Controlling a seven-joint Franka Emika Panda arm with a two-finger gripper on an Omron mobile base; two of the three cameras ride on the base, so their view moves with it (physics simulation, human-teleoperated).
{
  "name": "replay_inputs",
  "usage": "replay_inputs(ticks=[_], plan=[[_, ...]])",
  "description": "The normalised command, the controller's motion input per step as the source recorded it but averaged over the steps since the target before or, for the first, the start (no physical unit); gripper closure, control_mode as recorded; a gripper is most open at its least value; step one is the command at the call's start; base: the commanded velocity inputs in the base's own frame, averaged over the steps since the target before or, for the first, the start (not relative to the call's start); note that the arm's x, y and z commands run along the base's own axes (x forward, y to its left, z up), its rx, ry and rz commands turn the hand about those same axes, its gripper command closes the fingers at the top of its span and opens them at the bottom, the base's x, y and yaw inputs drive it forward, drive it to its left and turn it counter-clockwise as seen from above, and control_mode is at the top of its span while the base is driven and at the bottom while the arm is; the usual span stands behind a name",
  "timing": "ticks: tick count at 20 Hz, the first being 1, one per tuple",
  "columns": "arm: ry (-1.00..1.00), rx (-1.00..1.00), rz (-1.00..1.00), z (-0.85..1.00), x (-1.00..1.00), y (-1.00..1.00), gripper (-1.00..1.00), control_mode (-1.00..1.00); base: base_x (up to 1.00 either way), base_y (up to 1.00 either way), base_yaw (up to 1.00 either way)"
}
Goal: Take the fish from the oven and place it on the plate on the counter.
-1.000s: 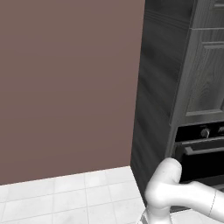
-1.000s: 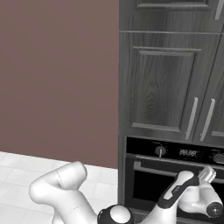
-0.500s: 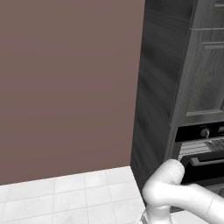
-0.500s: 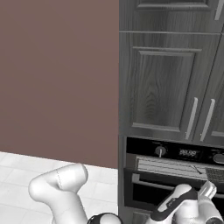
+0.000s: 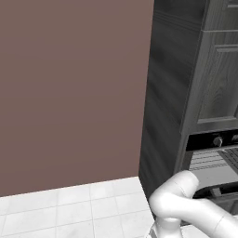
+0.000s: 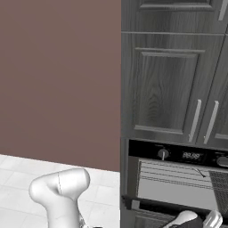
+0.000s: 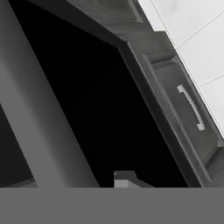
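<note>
Wall (image 5: 69, 93) is filling the left of both base views, plain brown, meeting white floor tiles (image 5: 69, 209). Dark wood cabinet (image 6: 169, 84) is rising at right; the right base view is showing its panelled doors and two bar handles (image 6: 202, 120), the left base view mostly its side. Oven (image 6: 178, 178) is sitting below, door dropping open, pale interior and wire racks showing under a black strip with a knob (image 6: 163, 154). The arm's elbow (image 5: 179, 204) is crossing in front of the oven's lower edge. Hand view is looking along the black door (image 7: 87, 109), a drawer with handle (image 7: 191, 107) beside it. Fish: cannot tell where. Jaws: cannot tell how wide.
</note>
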Motion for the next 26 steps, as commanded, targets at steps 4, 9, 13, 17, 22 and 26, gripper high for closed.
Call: replay_inputs(ticks=[4,9,13,17,22,26], plan=[[0.05,0.0,0.0,-1.0,-0.82,-0.04,1.0,-1.0,0.0,0.0,0.0],[0.05,0.0,0.0,-1.0,-0.83,-0.04,1.0,-1.0,0.0,0.0,0.0],[0.05,-0.02,0.0,-1.0,-0.8,-0.02,1.0,-1.0,0.0,0.0,0.0],[0.07,-0.04,0.0,-1.0,-0.69,0.0,1.0,-1.0,0.0,0.0,0.0],[0.06,-0.01,0.0,-0.51,-0.46,0.0,1.0,-1.0,0.0,0.0,0.0],[0.0,0.0,0.0,-0.01,-0.24,0.0,1.0,-1.0,0.0,0.0,0.0]])
